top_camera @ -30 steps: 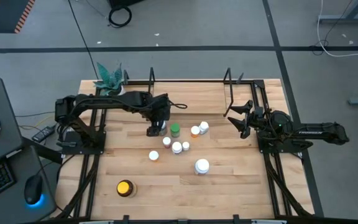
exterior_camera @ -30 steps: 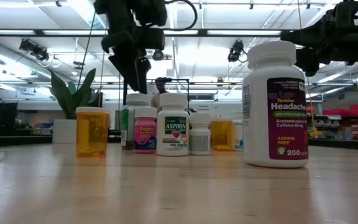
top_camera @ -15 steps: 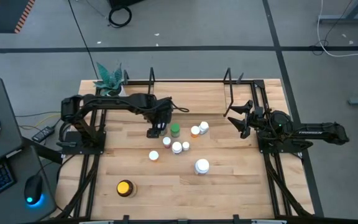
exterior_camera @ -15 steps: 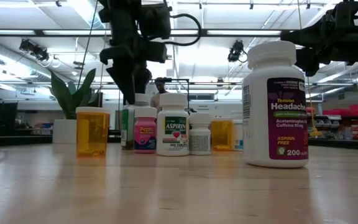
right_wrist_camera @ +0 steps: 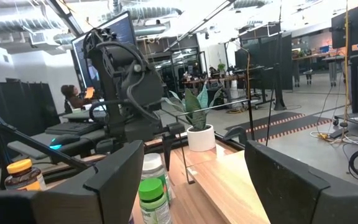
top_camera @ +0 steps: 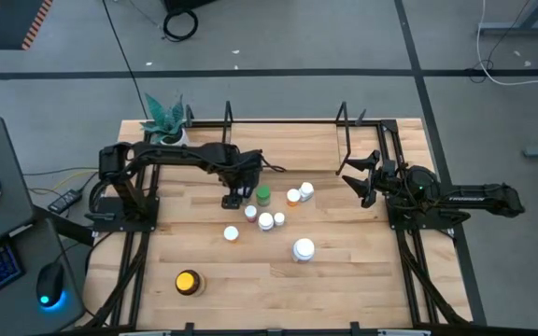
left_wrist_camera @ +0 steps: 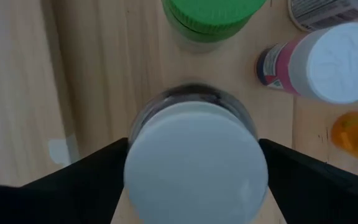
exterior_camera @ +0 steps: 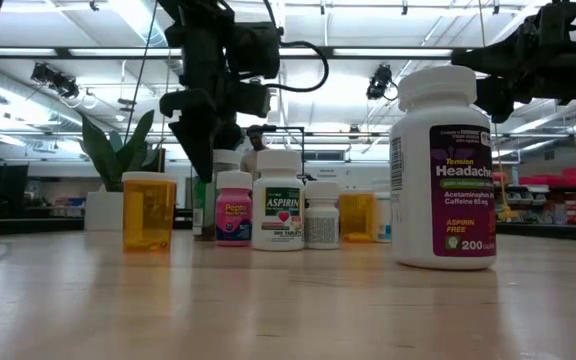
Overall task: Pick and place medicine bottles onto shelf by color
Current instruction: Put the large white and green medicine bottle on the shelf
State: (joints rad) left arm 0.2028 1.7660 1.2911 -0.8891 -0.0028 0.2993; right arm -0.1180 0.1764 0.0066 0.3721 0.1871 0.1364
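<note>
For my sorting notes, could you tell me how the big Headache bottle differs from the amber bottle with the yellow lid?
The Headache bottle is opaque white with a white cap and a purple label; the amber bottle is dark brown with a yellow lid. In the high view the Headache bottle sits right of centre, while the amber bottle stands alone near the front left. Both stand upright on the table, untouched by either gripper.

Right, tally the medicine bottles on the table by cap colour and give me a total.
White caps: 8, the last one at the left gripper
Green cap: 1
Yellow lid: 1
Total: 10
</note>
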